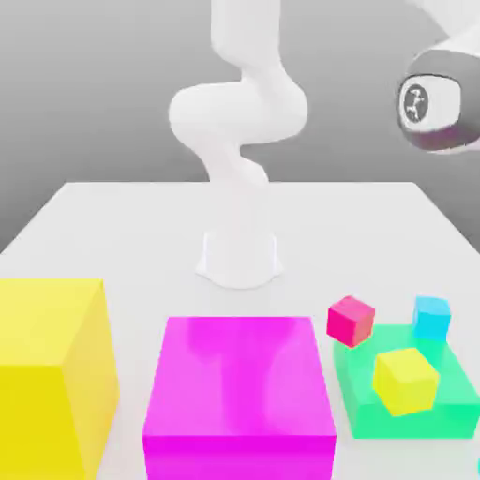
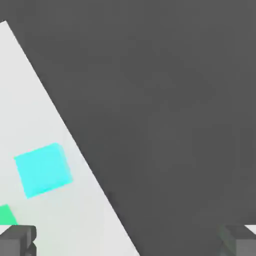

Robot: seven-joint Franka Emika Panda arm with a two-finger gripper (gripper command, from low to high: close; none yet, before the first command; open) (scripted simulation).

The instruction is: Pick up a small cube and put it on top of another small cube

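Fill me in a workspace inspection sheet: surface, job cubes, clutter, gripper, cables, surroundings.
Surface: pale table, its edge in the hand view.
Job cubes: cyan cube off the green block's near right corner, not gripped; which cube it should go on, cannot tell.
Other small cubes: pink-red cube at the block's far corner, blue cube by its far edge, yellow cube over the block.
Clutter: big yellow block, magenta block.
Gripper: open, empty.
Cables: nothing seen.
Surroundings: plain grey background.

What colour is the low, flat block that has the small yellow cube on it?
The low block is green, best seen in the exterior view.
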